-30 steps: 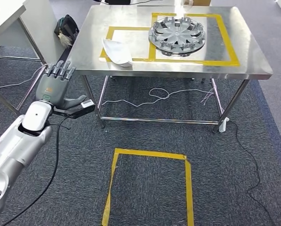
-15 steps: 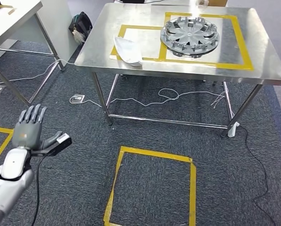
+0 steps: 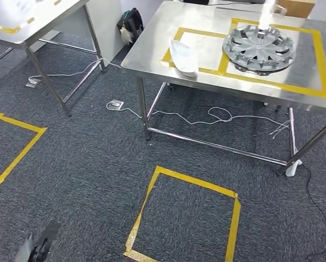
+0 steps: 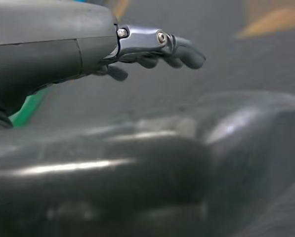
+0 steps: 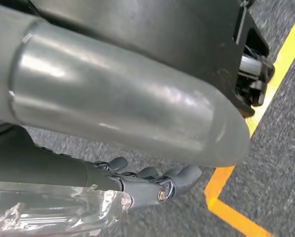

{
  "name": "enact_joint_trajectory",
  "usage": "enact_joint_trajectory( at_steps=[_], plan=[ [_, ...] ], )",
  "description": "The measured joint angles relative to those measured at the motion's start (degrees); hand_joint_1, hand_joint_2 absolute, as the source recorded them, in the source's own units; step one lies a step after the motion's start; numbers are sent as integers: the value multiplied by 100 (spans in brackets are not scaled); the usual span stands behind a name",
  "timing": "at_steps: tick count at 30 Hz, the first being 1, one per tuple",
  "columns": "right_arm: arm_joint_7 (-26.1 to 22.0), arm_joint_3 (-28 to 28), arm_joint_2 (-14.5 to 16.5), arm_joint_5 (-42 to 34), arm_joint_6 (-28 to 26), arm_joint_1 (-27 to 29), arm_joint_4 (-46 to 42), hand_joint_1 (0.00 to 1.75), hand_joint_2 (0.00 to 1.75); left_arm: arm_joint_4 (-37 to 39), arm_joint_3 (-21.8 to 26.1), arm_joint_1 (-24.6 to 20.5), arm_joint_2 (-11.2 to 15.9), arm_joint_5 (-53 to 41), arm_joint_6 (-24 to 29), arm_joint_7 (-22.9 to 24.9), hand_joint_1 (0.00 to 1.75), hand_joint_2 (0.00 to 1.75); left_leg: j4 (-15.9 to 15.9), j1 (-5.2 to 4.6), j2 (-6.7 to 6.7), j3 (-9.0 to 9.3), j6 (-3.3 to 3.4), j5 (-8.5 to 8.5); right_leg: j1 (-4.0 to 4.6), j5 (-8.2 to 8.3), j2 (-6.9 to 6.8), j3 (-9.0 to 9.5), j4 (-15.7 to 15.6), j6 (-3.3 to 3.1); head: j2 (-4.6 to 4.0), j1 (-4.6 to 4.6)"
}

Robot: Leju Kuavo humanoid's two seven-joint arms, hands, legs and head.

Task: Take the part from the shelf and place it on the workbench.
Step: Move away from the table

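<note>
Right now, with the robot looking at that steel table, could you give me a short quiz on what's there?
1. True or false: the wheel cover lies inside a yellow tape frame on the workbench.
2. What is marked on the carpet in front of the workbench? A) a yellow tape square B) a red circle C) a white arrow
3. Fill in: in the head view, the white part lies to the ___ of the wheel cover.

Key: 1 true; 2 A; 3 left.

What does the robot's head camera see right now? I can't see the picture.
A shiny steel workbench stands on dark grey carpet, holding a round silver wheel cover and a white curved part inside yellow tape boxes. A yellow tape square marks the floor.
</note>
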Motion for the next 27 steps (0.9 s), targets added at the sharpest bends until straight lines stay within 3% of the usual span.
enact_joint_trajectory(
  at_steps=[1,3,4,6,7,8,9,10,11,13,14,16,17,19,21,23,24,25,26,27],
  plan=[
    [13,-10,0,-10,-23,-4,1,0,0,191,326,38,-187,289,12,165,0,0,-6,3,-83,-5,43,15,-8,-4,-52,32,-23,41,1,3],
    [24,-26,0,-24,-37,-9,1,0,0,463,852,92,-496,550,88,340,0,0,-24,20,-231,-9,120,46,-33,-115,107,16,74,123,1,14],
    [24,-35,0,-26,-38,-8,1,0,0,556,1034,93,-625,579,127,368,0,0,-32,32,-307,-14,157,64,-42,-265,277,-72,294,152,1,26],
    [25,-52,0,-29,-41,-2,3,0,0,712,1312,58,-820,604,169,408,0,0,-31,27,-470,-39,206,84,-46,-673,564,-413,1074,171,0,51],
    [25,-58,0,-34,-44,0,4,0,0,778,1427,43,-893,625,172,424,0,0,-30,19,-554,-48,219,92,-42,-820,608,-589,1454,170,-1,55],
    [22,-62,0,-46,-47,0,5,0,0,834,1529,35,-953,656,174,439,0,0,-28,12,-636,-52,224,97,-39,-862,623,-695,1667,165,-1,57],
    [13,-69,0,-62,-50,0,5,0,0,881,1621,33,-1013,684,188,459,0,0,-27,8,-720,-52,224,102,-38,-779,631,-686,1633,155,-1,57],
    [-1,-81,0,-89,-57,0,5,0,0,914,1709,32,-1065,723,237,463,0,0,-25,8,-805,-48,220,107,-41,-599,662,-562,1368,143,-1,58],
    [-18,-100,0,-121,-69,1,5,0,0,935,1803,28,-1119,783,329,429,0,0,-22,10,-889,-45,211,114,-53,-377,763,-352,940,130,-1,58],
    [-53,-154,0,-189,-97,2,5,0,0,948,2006,6,-1196,980,588,231,0,0,-7,4,-1036,-62,172,129,-86,-125,1035,11,181,100,0,55],
    [-65,-179,0,-215,-109,0,5,0,0,948,2118,-6,-1225,1075,684,117,0,0,-5,7,-1096,-79,144,140,-90,-94,1122,98,-2,80,-1,52],
    [-79,-217,0,-246,-120,-12,5,0,0,951,2295,-13,-1257,1177,756,-27,0,0,-16,30,-1213,-118,73,173,-70,-94,1060,142,-51,22,1,50],
    [-81,-232,1,-262,-126,-16,5,0,0,954,2364,-9,-1264,1193,775,-92,0,0,-6,40,-1191,-134,45,172,-67,-75,988,160,-60,-17,0,51],
    [-91,-285,0,-334,-156,-10,5,0,0,959,2471,-17,-1246,1165,884,-438,0,0,251,36,-911,-267,-9,-5,-83,-36,825,174,-89,-89,-1,26],
    [-97,-367,-21,-433,-179,16,5,0,0,960,2525,-67,-1174,1015,987,-970,0,0,953,34,-565,-597,-62,-404,-83,-29,635,169,-98,-124,-1,4],
    [-96,-451,-71,-485,-172,32,5,0,0,966,2523,-127,-1055,731,952,-1248,0,0,1600,49,-473,-892,-107,-652,-78,-36,431,160,-98,-130,-1,5],
    [-95,-483,-95,-490,-163,31,5,0,0,974,2497,-139,-994,556,904,-1258,0,0,1654,55,-461,-900,-118,-621,-80,-39,341,158,-97,-128,-1,2],
    [-95,-507,-115,-488,-152,28,5,0,0,983,2463,-145,-942,392,857,-1232,0,0,1470,59,-441,-784,-122,-489,-85,-44,262,161,-97,-120,-1,2],
    [-95,-520,-127,-484,-143,22,5,0,0,992,2424,-146,-905,271,819,-1204,0,0,1102,61,-366,-565,-121,-304,-88,-52,190,171,-96,-106,-1,-1],
    [-95,-532,-138,-480,-135,19,5,0,0,999,2387,-152,-883,197,798,-1186,0,0,669,53,-189,-319,-123,-151,-72,-69,125,185,-89,-78,-1,-5]
  ],
)
